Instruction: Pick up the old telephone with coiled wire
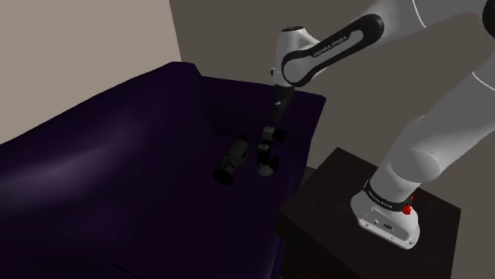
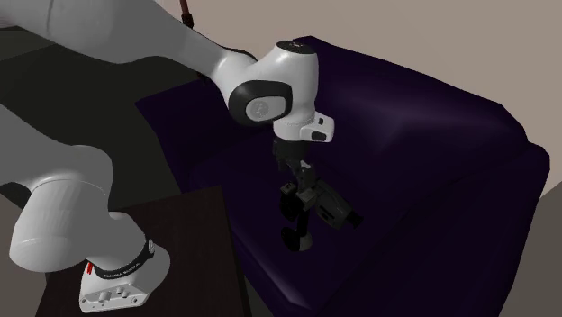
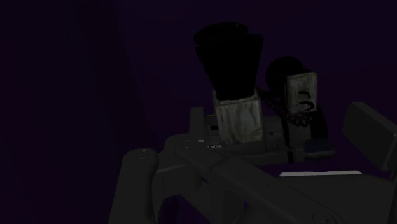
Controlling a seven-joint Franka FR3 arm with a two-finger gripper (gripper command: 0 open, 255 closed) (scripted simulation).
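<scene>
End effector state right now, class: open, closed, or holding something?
End effector: cannot be told; it is right by the telephone.

The purple sofa [image 1: 119, 186] looks smooth with a faint sheen. The telephone [image 1: 228, 164] is partly black, with worn pale grey blocks. The arm [image 1: 432, 131] is smooth, white and slightly glossy.

You are looking into a room of a home, most likely a sitting room. A big upholstered sofa [image 1: 103, 190] in very dark purple takes up most of the shoulder view, with soft cushioned surfaces and a raised edge along the back. Behind it stand plain painted walls [image 1: 87, 47], pale beige on one side and a duller grey-brown on the other, meeting at a corner. Just beside the sofa's end stands a dark brown box [image 1: 329, 198], which carries the robot's white base [image 1: 386, 212].
</scene>
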